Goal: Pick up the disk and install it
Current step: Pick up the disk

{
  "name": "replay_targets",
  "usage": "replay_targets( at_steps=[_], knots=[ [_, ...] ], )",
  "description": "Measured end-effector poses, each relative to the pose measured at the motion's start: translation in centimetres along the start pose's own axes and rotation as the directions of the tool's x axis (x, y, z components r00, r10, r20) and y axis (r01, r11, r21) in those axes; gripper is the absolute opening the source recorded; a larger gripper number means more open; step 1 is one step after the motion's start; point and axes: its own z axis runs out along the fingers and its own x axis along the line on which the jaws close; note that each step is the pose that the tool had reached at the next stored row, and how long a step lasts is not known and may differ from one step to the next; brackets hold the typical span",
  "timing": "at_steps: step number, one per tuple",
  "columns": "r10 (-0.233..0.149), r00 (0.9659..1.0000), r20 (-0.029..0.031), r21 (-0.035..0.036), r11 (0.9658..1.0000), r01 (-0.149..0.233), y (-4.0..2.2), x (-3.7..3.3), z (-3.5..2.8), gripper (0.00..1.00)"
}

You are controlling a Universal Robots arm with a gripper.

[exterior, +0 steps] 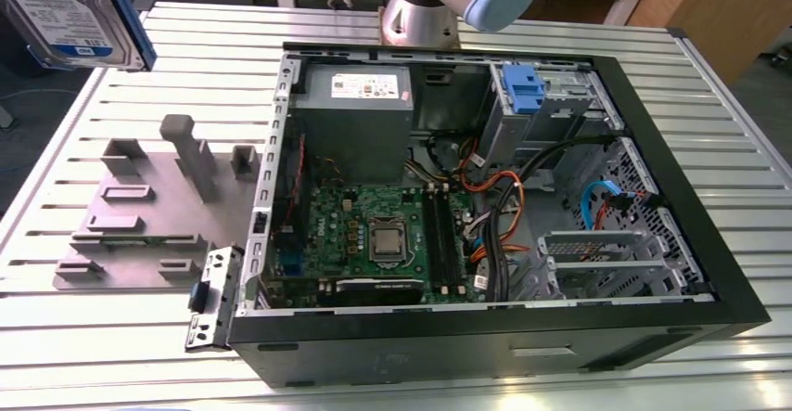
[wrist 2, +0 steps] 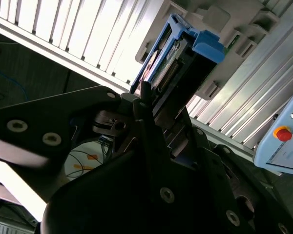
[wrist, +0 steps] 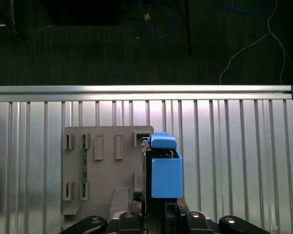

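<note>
Currently held: the disk (exterior: 74, 12), with its blue carrier bracket and white-and-blue label showing in the exterior view.
Gripper: the gripper (wrist: 158, 208) is clamped on the disk, with a finger on either side of it in the first wrist view.
Disk against gripper: it stands edge-on between the fingers and juts out beyond them, blue handle at the far end.
Disk in the scene: held clear of the slatted table (exterior: 718, 105), at about ten o'clock from the open computer case (exterior: 495, 337) and eleven o'clock from the grey fixture plate (exterior: 136, 235).
Inside the case: the power-supply box (exterior: 352, 114) sits at twelve o'clock from the motherboard (exterior: 371, 235), and a blue drive-bay bracket (exterior: 524, 91) at one o'clock.
</note>
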Motion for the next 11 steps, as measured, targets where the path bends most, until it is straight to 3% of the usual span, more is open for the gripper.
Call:
replay_targets(
  at_steps=[11],
  knots=[
    [0.0, 1.0, 0.0, 0.0, 1.0, 0.0, 0.03, -0.05, -0.53, 0.35]
  ],
)
